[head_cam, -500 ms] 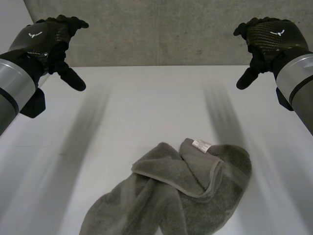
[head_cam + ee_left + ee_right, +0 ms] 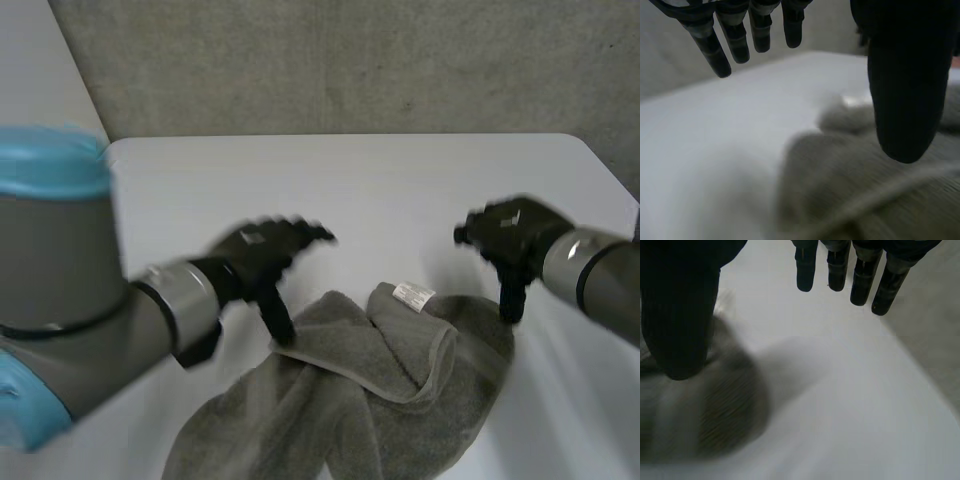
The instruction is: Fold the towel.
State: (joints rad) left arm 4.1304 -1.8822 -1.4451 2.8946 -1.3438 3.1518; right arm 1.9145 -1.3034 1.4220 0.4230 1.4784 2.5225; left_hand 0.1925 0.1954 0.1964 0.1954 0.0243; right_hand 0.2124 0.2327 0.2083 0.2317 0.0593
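Since before, the left hand (image 2: 262, 250) and the right hand (image 2: 508, 232) have come down to the crumpled grey towel (image 2: 400, 400), one at each side. Both are spread open and hold nothing.

bare table (image 2: 380, 180) beyond towel (image 2: 400, 400), crumpled heap nearside

I see a white, round-cornered table (image 2: 400, 180) carrying one thing: a grey terry towel (image 2: 400, 400), crumpled in a heap on the near half. Its folds overlap, a hemmed edge runs across the top, and a small white label (image 2: 412, 295) faces up at its far side.
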